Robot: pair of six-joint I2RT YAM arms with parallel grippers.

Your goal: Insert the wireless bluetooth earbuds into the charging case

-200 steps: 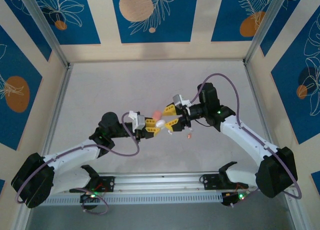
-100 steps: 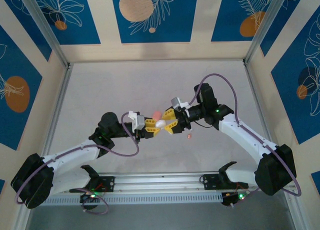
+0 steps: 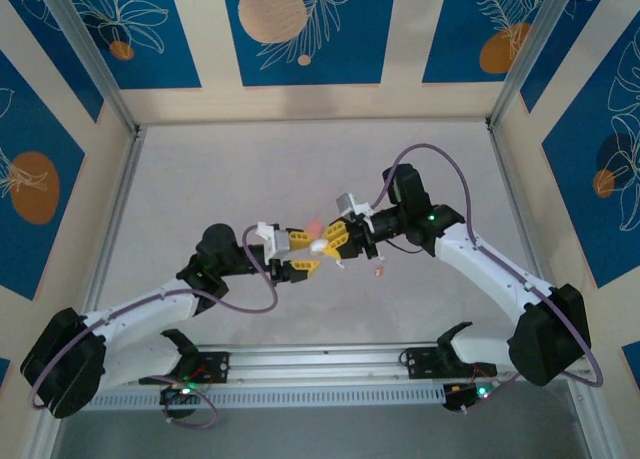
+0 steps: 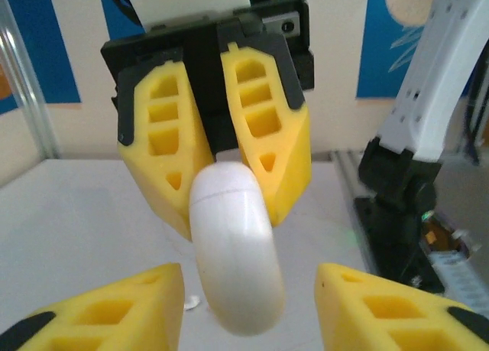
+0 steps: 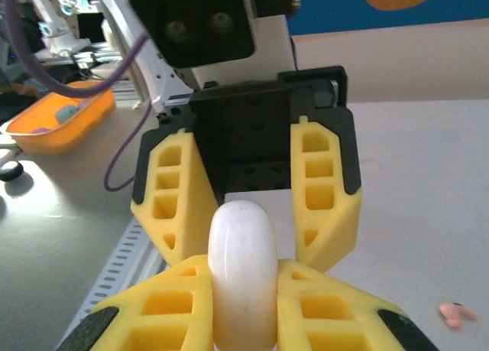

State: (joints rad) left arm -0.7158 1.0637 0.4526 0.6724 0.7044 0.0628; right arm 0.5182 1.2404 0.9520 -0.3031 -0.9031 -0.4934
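Since before, my left gripper [image 4: 250,305] opened and my right gripper [image 5: 243,278] clamped the white charging case; handover done, next probably readying it for the earbuds.

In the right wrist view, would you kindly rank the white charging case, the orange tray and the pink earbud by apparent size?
1. white charging case, though it sits nearest the camera
2. orange tray, far off, so these two are unsure
3. pink earbud
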